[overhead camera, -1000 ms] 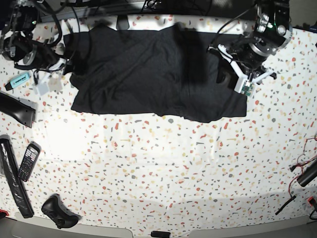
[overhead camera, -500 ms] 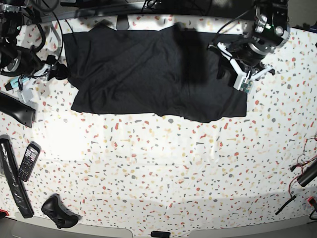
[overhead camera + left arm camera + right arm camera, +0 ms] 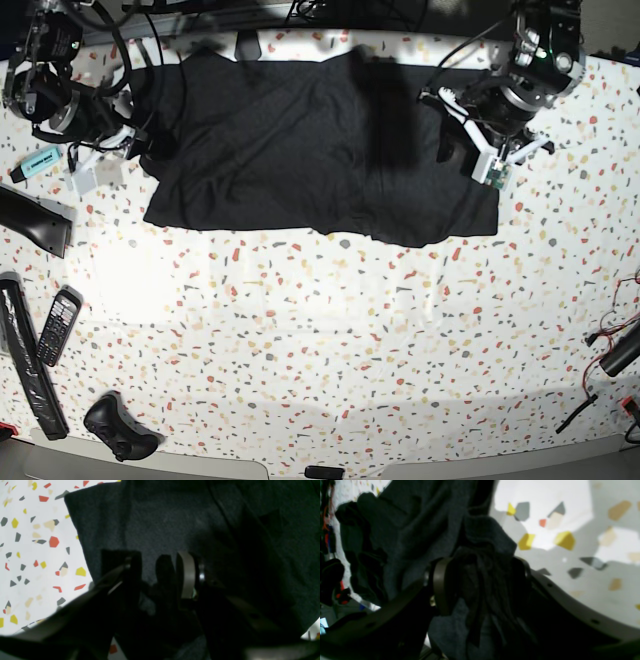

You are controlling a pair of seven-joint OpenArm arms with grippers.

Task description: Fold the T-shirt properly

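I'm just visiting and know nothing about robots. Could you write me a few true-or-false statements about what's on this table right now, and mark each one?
1. The T-shirt is black. True.
2. The right gripper has bunched shirt cloth between its fingers. True.
3. The shirt hangs off the near table edge. False: it lies at the far side of the table.
4. A phone lies on the shirt. False: it lies on the table, apart from the shirt.
5. The left gripper is over the shirt. True.

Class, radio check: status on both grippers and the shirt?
Right gripper shut on bunched T-shirt edge. Left gripper open over cloth, holding nothing. Shirt spread on table; nothing blocking.
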